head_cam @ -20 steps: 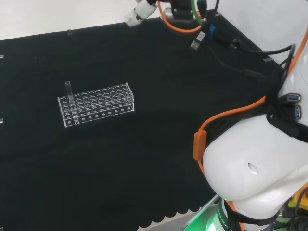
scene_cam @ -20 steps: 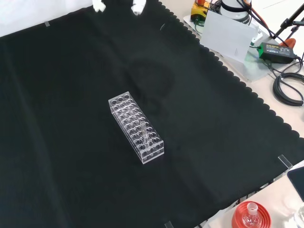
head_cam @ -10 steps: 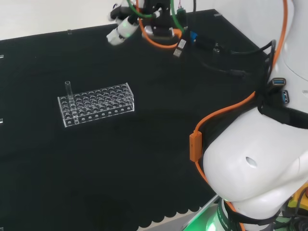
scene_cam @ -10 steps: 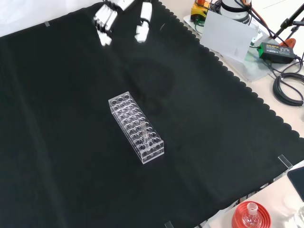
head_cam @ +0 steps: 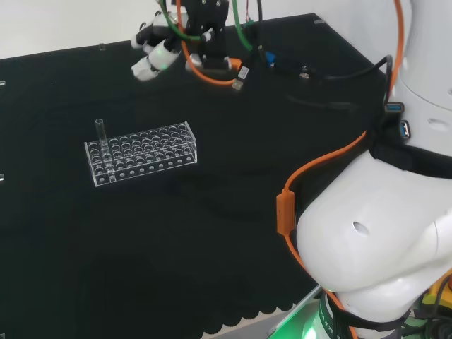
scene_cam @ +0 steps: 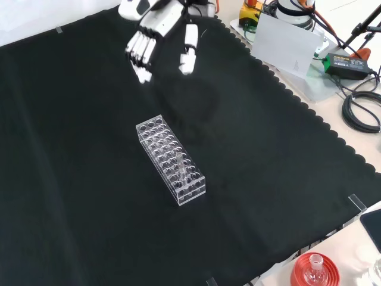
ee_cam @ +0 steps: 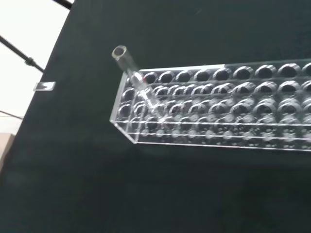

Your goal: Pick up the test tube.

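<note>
Standing faint in its clear rack [scene_cam: 171,155], the test tube [scene_cam: 178,162] waits; hand [scene_cam: 156,27] hovers apart, fingers straight.

Black cloth over a pale bench, with clutter along its edges.

The black cloth [scene_cam: 89,196] covers most of the bench and ends in a scalloped hem, seen along the right in the front view and along the bottom in the head view. Small clear clips [scene_cam: 355,202] hold its border. Beyond the hem the pale benchtop [scene_cam: 348,164] carries a coil of black cable [scene_cam: 361,112], a black power brick [scene_cam: 344,65] and a white sheet [scene_cam: 287,45]. A red ribbed stand [scene_cam: 315,269] with a small flask sits at the bottom edge. In the head view a pale surface [head_cam: 63,21] lies beyond the cloth's far edge, and green light [head_cam: 307,326] glows at the bottom.
</note>
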Robot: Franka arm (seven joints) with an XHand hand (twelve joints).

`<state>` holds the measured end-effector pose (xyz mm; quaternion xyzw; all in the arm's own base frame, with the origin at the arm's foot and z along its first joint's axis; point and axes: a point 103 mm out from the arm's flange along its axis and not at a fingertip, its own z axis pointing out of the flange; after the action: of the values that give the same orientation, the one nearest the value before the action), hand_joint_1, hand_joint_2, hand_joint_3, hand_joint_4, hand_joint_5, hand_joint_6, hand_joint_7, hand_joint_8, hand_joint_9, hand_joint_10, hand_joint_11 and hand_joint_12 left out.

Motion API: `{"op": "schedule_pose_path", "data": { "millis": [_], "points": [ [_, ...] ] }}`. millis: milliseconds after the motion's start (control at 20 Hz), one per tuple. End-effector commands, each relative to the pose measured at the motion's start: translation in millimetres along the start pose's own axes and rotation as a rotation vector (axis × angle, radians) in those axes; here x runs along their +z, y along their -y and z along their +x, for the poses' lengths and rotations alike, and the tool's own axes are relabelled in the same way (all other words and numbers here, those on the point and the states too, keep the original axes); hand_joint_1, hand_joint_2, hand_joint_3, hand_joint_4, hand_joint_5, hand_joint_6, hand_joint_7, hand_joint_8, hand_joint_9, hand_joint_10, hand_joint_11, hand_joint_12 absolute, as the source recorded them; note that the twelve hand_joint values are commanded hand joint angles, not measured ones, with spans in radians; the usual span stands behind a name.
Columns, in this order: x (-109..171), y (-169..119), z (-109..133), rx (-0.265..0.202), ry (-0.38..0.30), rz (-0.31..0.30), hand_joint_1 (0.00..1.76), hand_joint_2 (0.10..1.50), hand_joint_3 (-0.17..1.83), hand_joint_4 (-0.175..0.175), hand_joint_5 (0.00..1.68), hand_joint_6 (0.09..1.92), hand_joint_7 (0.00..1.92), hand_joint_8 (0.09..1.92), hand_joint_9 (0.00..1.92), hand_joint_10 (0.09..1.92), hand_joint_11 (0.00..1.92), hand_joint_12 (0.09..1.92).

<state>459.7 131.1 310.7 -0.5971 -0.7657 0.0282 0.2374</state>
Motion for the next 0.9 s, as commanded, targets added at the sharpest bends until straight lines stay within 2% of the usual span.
{"op": "schedule_pose_path", "data": {
  "millis": [50, 300, 700, 800, 900],
  "points": [
    [65.8, -48.5, 28.5, -0.074, -0.063, 0.037, 0.83, 1.02, -0.13, 0.002, 0.34, 0.09, 0.23, 0.82, 0.19, 0.96, 0.00, 1.45],
    [91.5, -73.3, 37.5, -0.080, -0.079, 0.042, 0.84, 1.03, -0.14, 0.001, 0.35, 0.09, 0.24, 0.82, 0.20, 0.96, 0.00, 1.45],
    [118.1, -105.0, 53.7, -0.126, -0.079, 0.046, 0.87, 1.04, -0.17, -0.005, 0.41, 0.09, 0.28, 0.81, 0.25, 0.95, 0.00, 1.48],
    [121.1, -110.5, 56.9, -0.130, -0.076, 0.048, 0.89, 1.03, -0.17, -0.008, 0.45, 0.12, 0.31, 0.81, 0.27, 0.94, 0.00, 1.49],
    [122.1, -114.6, 58.6, -0.131, -0.072, 0.048, 0.90, 1.03, -0.17, -0.011, 0.44, 0.22, 0.33, 0.80, 0.28, 0.93, 0.00, 1.50]
  ]
}}
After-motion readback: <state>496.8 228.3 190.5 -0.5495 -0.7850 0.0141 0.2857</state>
